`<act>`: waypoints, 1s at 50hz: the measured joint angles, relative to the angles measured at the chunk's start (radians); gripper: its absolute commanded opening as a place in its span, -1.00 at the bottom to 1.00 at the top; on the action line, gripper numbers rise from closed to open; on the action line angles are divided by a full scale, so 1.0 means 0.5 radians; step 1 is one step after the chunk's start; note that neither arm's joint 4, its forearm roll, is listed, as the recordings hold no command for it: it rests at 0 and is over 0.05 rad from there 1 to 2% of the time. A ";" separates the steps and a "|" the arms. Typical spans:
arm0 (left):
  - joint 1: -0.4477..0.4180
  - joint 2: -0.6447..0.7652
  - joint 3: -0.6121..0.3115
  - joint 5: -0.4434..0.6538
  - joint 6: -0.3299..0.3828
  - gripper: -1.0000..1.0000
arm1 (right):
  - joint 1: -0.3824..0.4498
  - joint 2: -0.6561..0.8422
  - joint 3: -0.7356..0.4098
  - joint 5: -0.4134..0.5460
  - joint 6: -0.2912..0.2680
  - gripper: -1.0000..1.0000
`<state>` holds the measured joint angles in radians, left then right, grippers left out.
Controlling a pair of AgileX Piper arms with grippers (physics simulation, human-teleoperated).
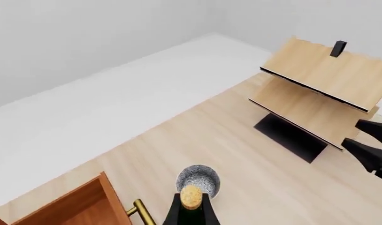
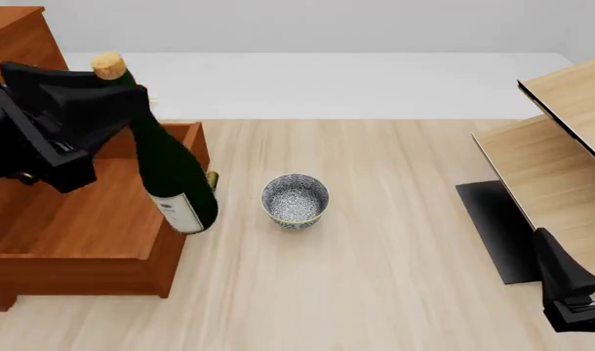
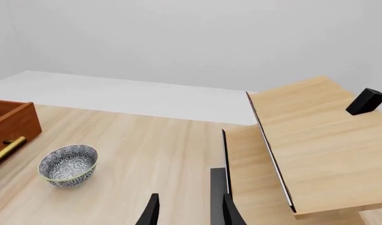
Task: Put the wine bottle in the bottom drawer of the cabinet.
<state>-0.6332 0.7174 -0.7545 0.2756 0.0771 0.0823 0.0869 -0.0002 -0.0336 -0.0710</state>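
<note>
The wine bottle [image 2: 171,172] is dark green with a tan cork [image 2: 108,66] and a white label near its base. It hangs tilted, base over the front wall of the open bottom drawer [image 2: 78,219], next to the brass handle [image 2: 212,180]. My left gripper [image 2: 130,99] is shut on its neck; in the left wrist view the cork [image 1: 191,197] shows between the fingers. The cabinet [image 2: 14,36] stands at the far left. My right gripper [image 3: 187,213] is open and holds nothing, low at the right beside the shelf unit.
A speckled grey bowl [image 2: 295,199] sits on the table just right of the drawer front. A pale wood shelf unit [image 2: 561,153] on a black base stands at the right, with a small black block [image 3: 366,102] on top. The white far table strip runs behind.
</note>
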 measured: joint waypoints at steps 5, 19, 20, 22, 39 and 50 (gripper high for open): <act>0.041 -0.046 -0.138 0.134 0.028 -1.00 | 0.001 0.000 0.000 0.001 -0.003 1.00; 0.173 -0.085 -0.455 0.448 0.109 -1.00 | 0.000 0.000 0.000 0.001 -0.005 1.00; 0.189 -0.080 -0.480 0.475 0.115 -1.00 | 0.000 0.001 0.000 0.001 -0.005 1.00; 0.219 -0.071 -0.531 0.524 0.129 -1.00 | 0.000 0.002 0.000 -0.001 -0.005 1.00; 0.436 0.103 -0.869 0.968 0.174 -1.00 | 0.003 -0.011 0.000 0.011 -0.016 1.00; 0.527 0.276 -0.970 1.112 0.146 -1.00 | 0.007 -0.010 0.000 0.012 -0.027 1.00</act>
<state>-0.3697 0.8553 -1.2395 0.8316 0.1503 0.0856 0.0819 -0.0002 -0.0277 -0.0843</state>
